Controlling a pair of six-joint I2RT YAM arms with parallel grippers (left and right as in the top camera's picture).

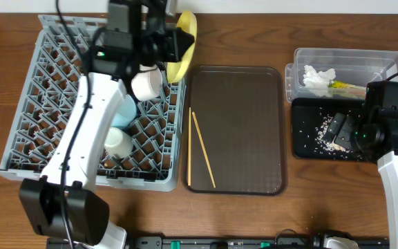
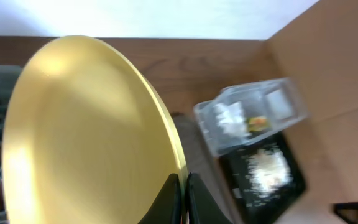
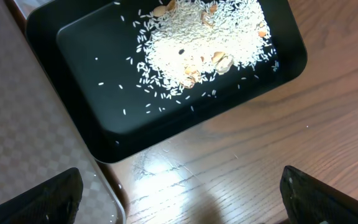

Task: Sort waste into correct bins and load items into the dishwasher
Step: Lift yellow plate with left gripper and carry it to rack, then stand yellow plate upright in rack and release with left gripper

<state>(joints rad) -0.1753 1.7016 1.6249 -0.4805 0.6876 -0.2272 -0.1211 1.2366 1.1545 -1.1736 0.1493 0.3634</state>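
Smooth, softly glossy yellow plate (image 2: 86,124). Smooth plastic black tray (image 3: 92,93) with faint sheen, holding dry pale rice crumbs (image 3: 204,37). Polished, reflective wood-grain table (image 3: 260,155). Finely textured matt brown serving tray (image 1: 237,128). Clear plastic tub (image 1: 372,59). Matt grey plastic dish rack (image 1: 47,104). Bare pale wood chopsticks (image 1: 202,149).

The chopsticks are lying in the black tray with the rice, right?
Not quite. The chopsticks lie on the brown serving tray, as the overhead view shows. The rice is in the black tray.

1 plate (image 1: 189,31), 2 bowls (image 1: 147,84), 1 cup (image 1: 118,143), 2 chopsticks (image 1: 203,149).
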